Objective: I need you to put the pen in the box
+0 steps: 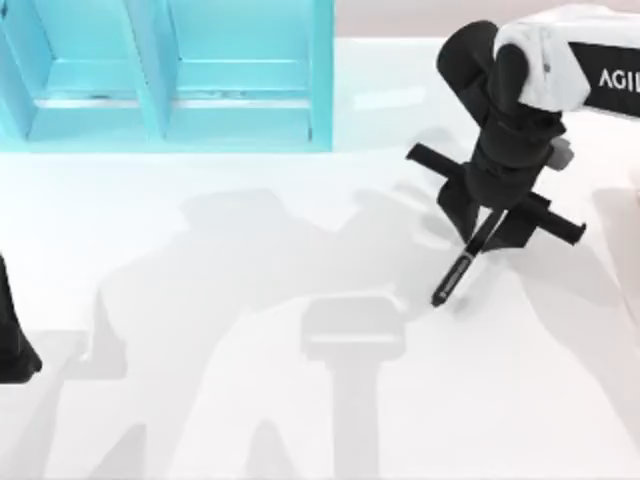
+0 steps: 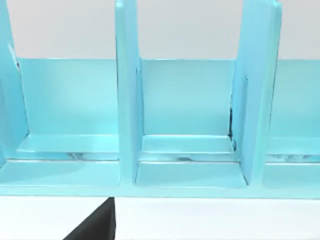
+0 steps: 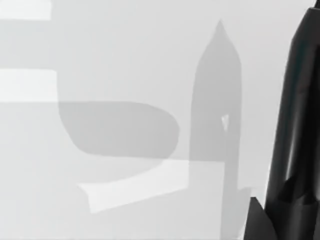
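Observation:
The pen (image 1: 455,275) is slim and black. It slants down from my right gripper (image 1: 488,225), which is shut on its upper end at the right middle of the table. Its tip points toward the table's front and casts a separate shadow on the white surface. In the right wrist view the pen (image 3: 300,125) is a close black shaft. The box (image 1: 322,70) is a cyan open container with upright dividers at the back left, well away from the pen. The left wrist view faces the box (image 2: 127,125) and its compartments.
My left arm (image 1: 12,345) is parked at the table's left edge, near the front. A dark part of it (image 2: 95,227) shows in the left wrist view. White tabletop with only shadows lies between the right gripper and the box.

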